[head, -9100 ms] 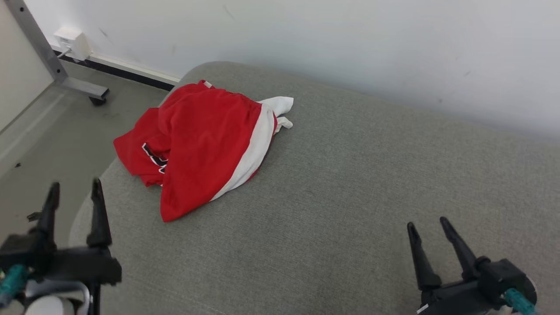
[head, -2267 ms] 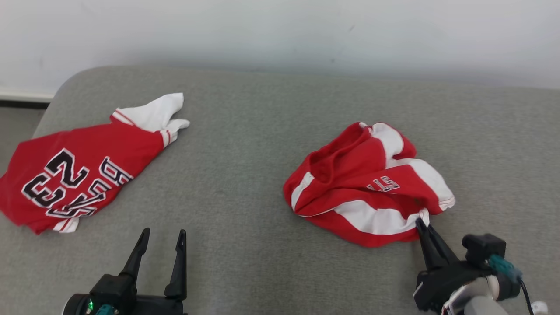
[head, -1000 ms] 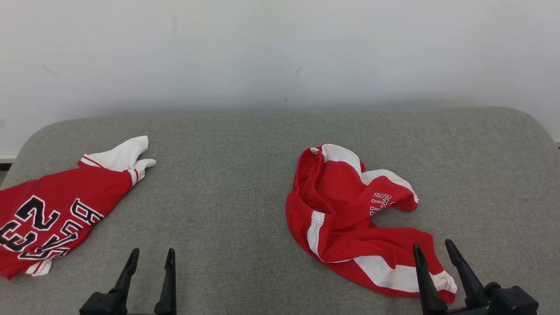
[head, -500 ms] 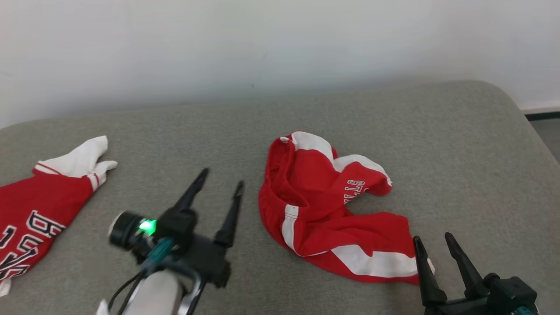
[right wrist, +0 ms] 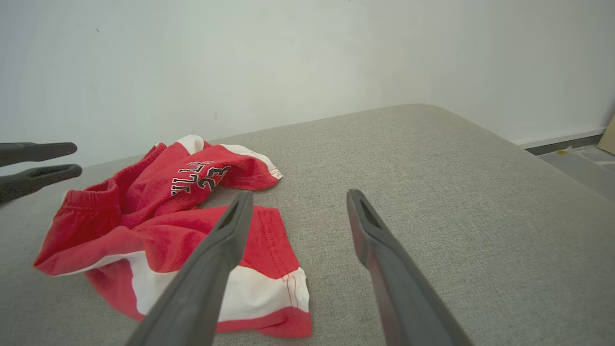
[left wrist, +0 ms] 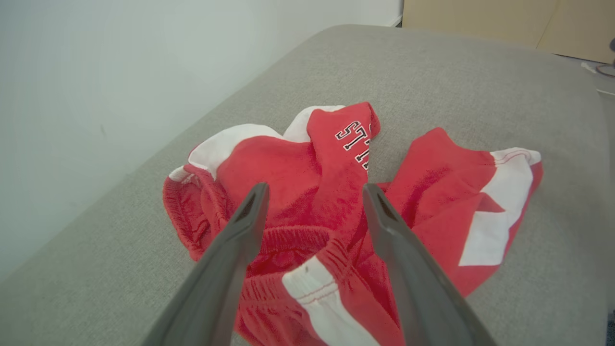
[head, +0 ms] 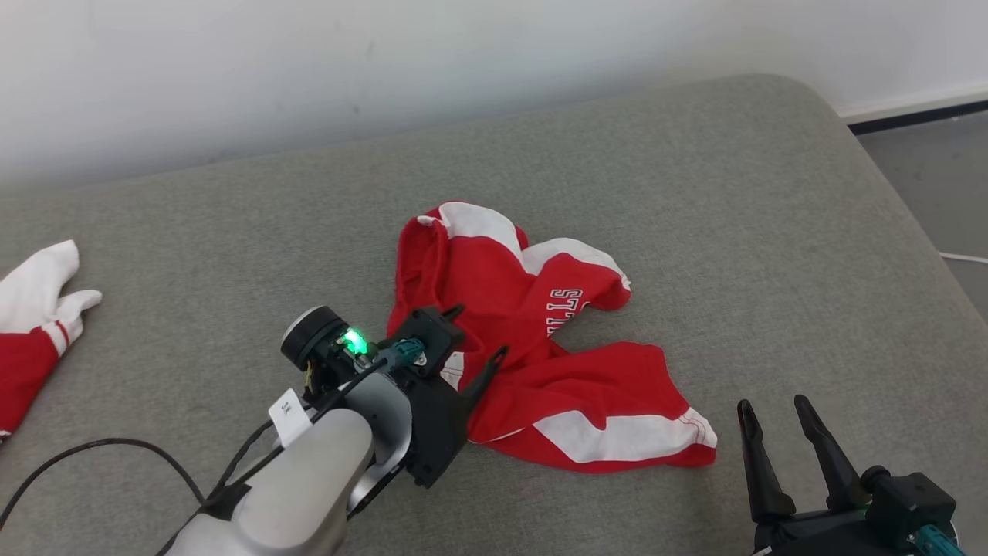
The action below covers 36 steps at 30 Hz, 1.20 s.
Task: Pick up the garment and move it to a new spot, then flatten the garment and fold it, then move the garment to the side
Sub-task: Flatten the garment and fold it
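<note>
Red shorts (head: 594, 386) lie bunched beneath the left gripper (head: 478, 330), fingers spread astride the waistband, likely lining up a pinch; the right gripper (head: 772, 401) hovers spread beside the hem, the white-sleeved shirt (head: 38, 286) well off to the left gripper's left.

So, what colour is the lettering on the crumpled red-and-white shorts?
Black lettering, outlined white; left wrist view.
</note>
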### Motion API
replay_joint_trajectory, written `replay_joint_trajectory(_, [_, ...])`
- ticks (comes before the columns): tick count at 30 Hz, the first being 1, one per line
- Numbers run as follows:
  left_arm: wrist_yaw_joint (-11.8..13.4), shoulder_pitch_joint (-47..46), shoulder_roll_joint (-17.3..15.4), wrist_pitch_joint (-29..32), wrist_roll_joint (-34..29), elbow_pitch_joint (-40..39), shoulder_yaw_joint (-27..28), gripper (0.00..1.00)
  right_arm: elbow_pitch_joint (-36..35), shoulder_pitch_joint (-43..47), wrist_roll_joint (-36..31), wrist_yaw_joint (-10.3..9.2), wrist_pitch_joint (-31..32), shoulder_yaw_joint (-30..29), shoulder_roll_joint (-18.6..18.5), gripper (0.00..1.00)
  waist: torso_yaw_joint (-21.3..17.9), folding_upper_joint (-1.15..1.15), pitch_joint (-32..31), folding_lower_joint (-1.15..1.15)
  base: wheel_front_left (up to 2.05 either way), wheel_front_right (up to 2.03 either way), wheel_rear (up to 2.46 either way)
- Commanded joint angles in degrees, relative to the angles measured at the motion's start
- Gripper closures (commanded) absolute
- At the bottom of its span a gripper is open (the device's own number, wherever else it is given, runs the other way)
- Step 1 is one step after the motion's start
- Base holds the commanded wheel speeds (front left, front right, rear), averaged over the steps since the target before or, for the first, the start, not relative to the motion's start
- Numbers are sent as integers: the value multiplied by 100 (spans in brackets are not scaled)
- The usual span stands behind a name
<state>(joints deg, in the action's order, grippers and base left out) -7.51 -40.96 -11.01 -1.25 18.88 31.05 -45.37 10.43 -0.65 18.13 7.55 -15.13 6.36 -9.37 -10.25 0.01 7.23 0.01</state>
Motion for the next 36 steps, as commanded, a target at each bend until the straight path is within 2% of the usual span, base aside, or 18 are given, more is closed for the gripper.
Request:
replay_joint_trajectory(1, [13,-132,-90,98,187,116,-181,0,3,-53,45,-12,-3,-20,-7,0,-166,-1,136,-1,0,0,0])
replay_joint_trajectory(7, [13,-274,-331,577,758,564,-891,0,16,-15,32,-12,-3,-68,30,0,-264,-1,148,-1,0,0,0])
replay_joint_trajectory(8, [13,-313,-405,602,855,645,-993,59,9,8,24,-12,-3,-104,26,0,-256,-1,131,-1,0,0,0])
replay_joint_trajectory(9, [13,-328,-428,576,893,694,-1024,100,8,29,18,-12,-3,-129,24,0,-241,-1,112,-1,0,0,0])
replay_joint_trajectory(13, [27,-298,-388,352,1002,879,-992,100,4,78,-18,-12,-3,-207,12,0,-103,-1,4,-1,0,0,0])
replay_joint_trajectory(19, [213,-22,-324,-173,1249,963,-707,100,-8,205,-52,-12,-3,-204,-3,0,261,-1,-205,-1,0,0,0])
replay_joint_trajectory(29, [738,1110,-526,-858,1875,522,-186,100,54,338,-7,-12,-3,-197,-21,0,902,-1,-360,-1,0,0,0])
replay_joint_trajectory(36, [1042,1920,-535,-1181,2166,339,43,100,131,282,22,-12,-3,-122,-41,0,963,-1,-391,-1,0,0,0])
